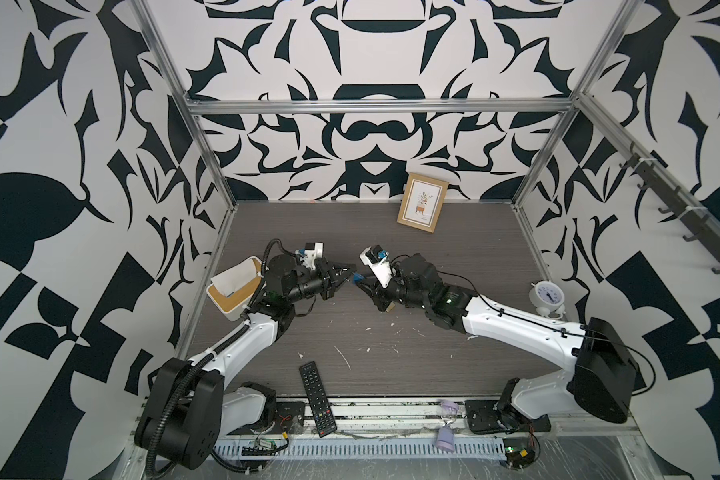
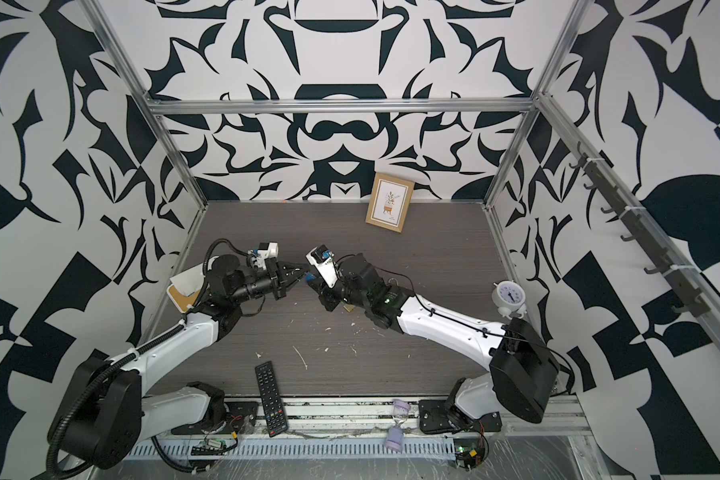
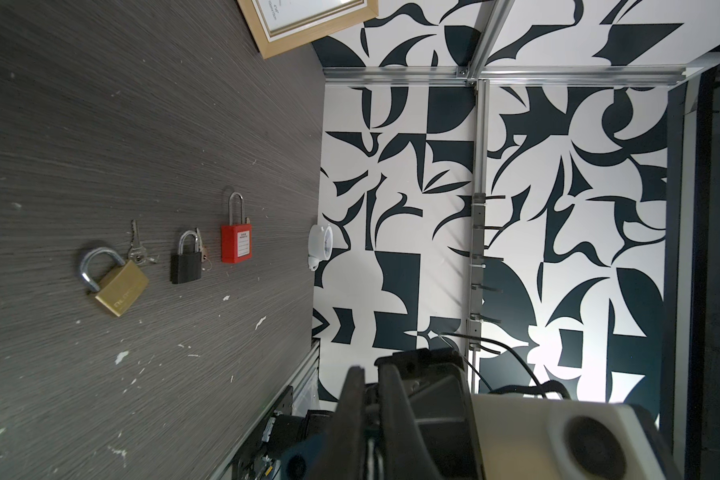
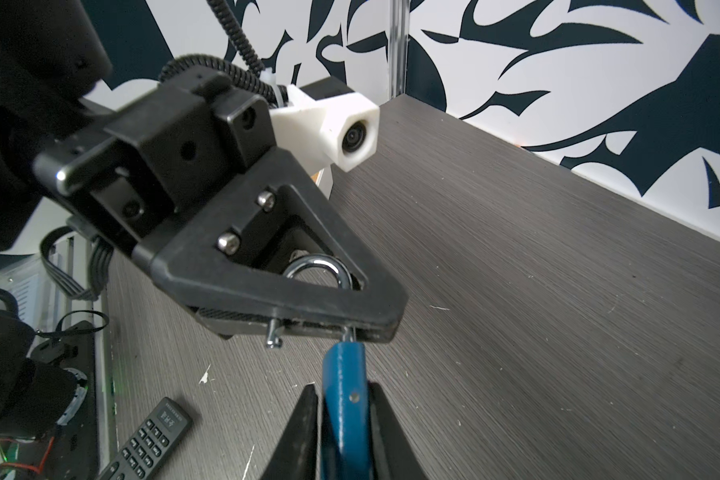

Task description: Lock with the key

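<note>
Tabletop of dark grey wood-grain laminate (image 1: 454, 257), flecked white. Black left gripper (image 1: 347, 275) raised above its middle, fingers pressed together on curved silver steel shackle (image 4: 321, 264). Black right gripper (image 4: 344, 387) facing it, fingers narrow, part open on either side of blue metal padlock (image 4: 344, 370). Padlock held in air between both grippers, clear of tabletop. One shackle leg out of body, end exposed.

Glossy blue-painted metal padlock (image 4: 345, 390), bright polished steel shackle (image 4: 319, 261), scuffed matt grey wood-grain tabletop (image 4: 537, 291).
</note>
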`<action>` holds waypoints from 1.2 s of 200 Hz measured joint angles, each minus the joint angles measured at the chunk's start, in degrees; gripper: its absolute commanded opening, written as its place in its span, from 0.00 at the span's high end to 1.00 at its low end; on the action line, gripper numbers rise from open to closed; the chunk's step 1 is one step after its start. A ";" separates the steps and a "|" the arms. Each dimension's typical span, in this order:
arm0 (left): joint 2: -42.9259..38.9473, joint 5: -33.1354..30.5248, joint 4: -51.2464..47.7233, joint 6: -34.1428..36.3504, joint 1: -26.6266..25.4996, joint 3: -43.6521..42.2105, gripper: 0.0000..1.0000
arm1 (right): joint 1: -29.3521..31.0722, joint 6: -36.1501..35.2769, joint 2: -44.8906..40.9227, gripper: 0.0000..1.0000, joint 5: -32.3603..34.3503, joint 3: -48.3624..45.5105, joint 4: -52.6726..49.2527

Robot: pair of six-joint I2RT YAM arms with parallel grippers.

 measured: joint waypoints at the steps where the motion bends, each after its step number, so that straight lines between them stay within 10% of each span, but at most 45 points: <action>1: 0.02 0.00 0.09 -0.04 0.00 0.00 1.00 | 0.00 0.07 0.00 0.75 -0.02 0.00 0.02; 138: 2.16 0.63 7.72 -3.69 0.00 -0.92 1.00 | -1.09 3.37 0.26 0.73 -2.45 -0.61 1.79; 240: 3.30 0.90 10.32 -4.44 -0.24 -0.92 1.00 | -4.37 7.91 -0.57 1.00 -7.80 -3.06 4.79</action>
